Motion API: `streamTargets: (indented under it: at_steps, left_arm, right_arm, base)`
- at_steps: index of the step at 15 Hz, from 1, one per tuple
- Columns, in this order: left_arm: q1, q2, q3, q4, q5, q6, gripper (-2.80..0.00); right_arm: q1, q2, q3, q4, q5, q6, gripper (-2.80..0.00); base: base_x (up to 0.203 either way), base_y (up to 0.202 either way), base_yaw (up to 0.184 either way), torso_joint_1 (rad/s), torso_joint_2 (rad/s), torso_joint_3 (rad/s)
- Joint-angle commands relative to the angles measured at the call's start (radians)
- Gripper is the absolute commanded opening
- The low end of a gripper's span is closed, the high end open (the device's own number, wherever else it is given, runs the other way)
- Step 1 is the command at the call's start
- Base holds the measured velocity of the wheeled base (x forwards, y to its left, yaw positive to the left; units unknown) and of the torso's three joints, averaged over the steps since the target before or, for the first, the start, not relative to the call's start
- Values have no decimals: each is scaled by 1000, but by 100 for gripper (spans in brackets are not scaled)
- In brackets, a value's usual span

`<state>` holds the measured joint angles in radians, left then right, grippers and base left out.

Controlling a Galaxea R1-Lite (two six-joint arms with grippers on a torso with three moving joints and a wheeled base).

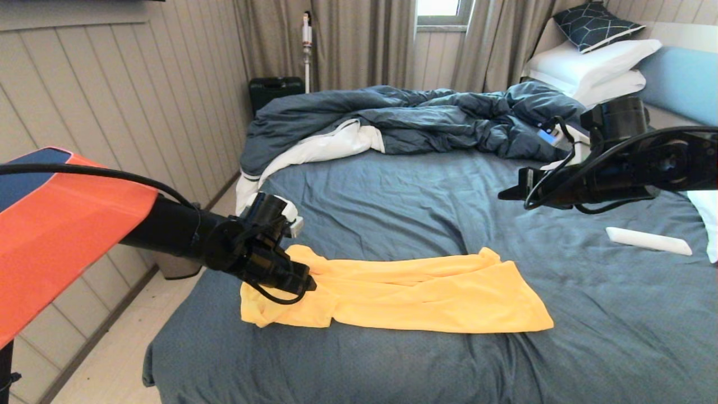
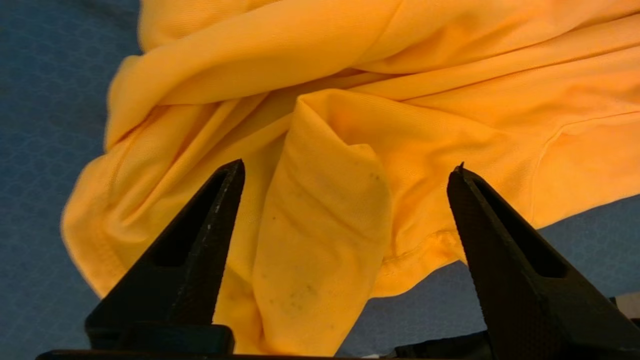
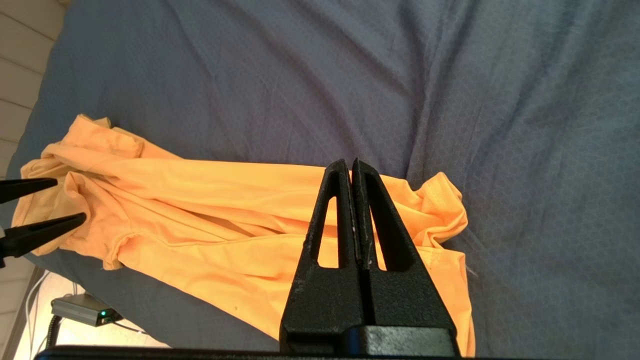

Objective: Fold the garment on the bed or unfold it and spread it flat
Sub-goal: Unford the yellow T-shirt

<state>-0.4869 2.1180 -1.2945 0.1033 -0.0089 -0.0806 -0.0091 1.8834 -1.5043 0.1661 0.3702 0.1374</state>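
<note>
The yellow T-shirt (image 1: 415,294) lies bunched on the bed (image 1: 392,191). At its nine o'clock end the left hand (image 1: 307,280) gapes, gripping nothing; the right hand (image 1: 502,195) hovers closed, empty, at two o'clock.

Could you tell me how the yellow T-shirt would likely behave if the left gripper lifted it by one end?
The T-shirt lies in soft folds and bunched ridges, so it would probably droop limply. It looks thin, likely light. The open left gripper may catch several layers.

We are seeing open bed (image 1: 392,196) sheet lying beyond the garment (image 1: 415,294); the rumpled duvet (image 1: 415,120) and what looks like a white remote (image 1: 648,241) are blocking farther reaches.
</note>
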Motion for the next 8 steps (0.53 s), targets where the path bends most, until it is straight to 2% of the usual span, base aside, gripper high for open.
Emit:
streamTargets:
  at_steps: [1, 4, 5, 8]
  left_arm:
    - [8, 14, -2, 1, 0, -1, 0]
    - [14, 20, 6, 1, 0, 12, 0]
    - [14, 27, 6, -1, 2, 12, -280]
    - [14, 31, 6, -4, 4, 12, -280]
  right_arm:
    - [0, 8, -2, 1, 3, 1, -280]
    - [1, 13, -2, 1, 3, 1, -280]
    - [1, 14, -1, -3, 3, 1, -280]
    - [0, 16, 7, -37, 1, 1, -280]
  base:
    - [0, 0, 0, 0, 0, 0]
    - [0, 0, 0, 0, 0, 0]
    - [0, 0, 0, 0, 0, 0]
    - [0, 0, 0, 0, 0, 0]
